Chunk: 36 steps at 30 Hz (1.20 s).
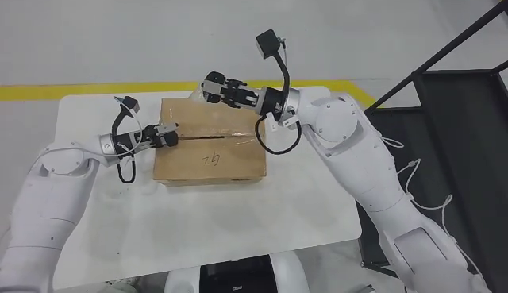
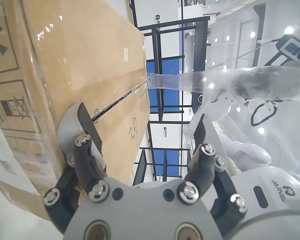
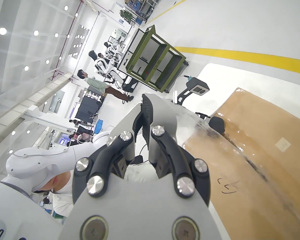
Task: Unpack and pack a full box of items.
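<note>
Right tool (image 3: 143,116): closed tight on a clear strip of sticky tape (image 2: 180,81), just past the far edge of the brown cardboard box (image 1: 210,154). Tape: stretched in the air between this tool and the middle seam of the box. Left tool (image 2: 142,118): open wide, holding nothing, at the left end of the seam, one finger (image 2: 72,121) resting on the box top. Box: flaps closed, lying flat near the middle of the white worktop (image 1: 238,221)
</note>
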{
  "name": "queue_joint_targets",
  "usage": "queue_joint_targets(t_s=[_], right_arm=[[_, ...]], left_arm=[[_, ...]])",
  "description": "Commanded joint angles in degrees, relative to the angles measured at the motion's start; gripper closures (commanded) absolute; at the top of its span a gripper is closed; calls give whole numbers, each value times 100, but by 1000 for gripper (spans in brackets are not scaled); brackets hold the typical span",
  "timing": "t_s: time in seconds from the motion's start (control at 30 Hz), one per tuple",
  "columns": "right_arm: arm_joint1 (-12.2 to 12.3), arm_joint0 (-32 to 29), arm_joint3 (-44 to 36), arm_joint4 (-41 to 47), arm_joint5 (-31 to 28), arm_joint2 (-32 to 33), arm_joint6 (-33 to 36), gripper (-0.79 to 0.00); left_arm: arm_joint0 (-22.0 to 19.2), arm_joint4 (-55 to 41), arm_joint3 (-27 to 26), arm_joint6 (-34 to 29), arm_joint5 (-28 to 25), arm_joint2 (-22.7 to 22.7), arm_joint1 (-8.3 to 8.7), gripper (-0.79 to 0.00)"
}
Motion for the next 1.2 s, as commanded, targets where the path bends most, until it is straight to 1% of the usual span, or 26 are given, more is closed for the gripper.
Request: queue_joint_targets(t_s=[0.0, 0.2, 0.33, 0.53, 0.73, 0.9, 1.17], right_arm=[[-30, 63, 92, 32, -36, -97, -49, 0], [-130, 220, 363, -13, -17, -495, -94, 0], [-170, 227, 561, -4, -6, -620, -134, 0], [-182, 138, 702, -151, 65, -668, -136, 0], [-178, -3, 764, -206, 59, -649, -93, 0], [-173, -66, 749, -242, 66, -599, -62, 0], [-195, -173, 757, -274, 71, -678, -19, 0]], left_arm=[[16, 5, -7, 6, 2, -34, 10, -785], [55, 0, -66, 19, 14, -96, 31, -785], [78, -6, -124, 29, 29, -118, 39, -785], [103, -67, -276, 90, -12, -182, 50, -785], [167, -301, -586, 208, -174, -329, 62, -785], [218, -124, -734, 278, -156, -405, 91, -785], [360, 243, -742, 394, -56, -420, 126, -785]])
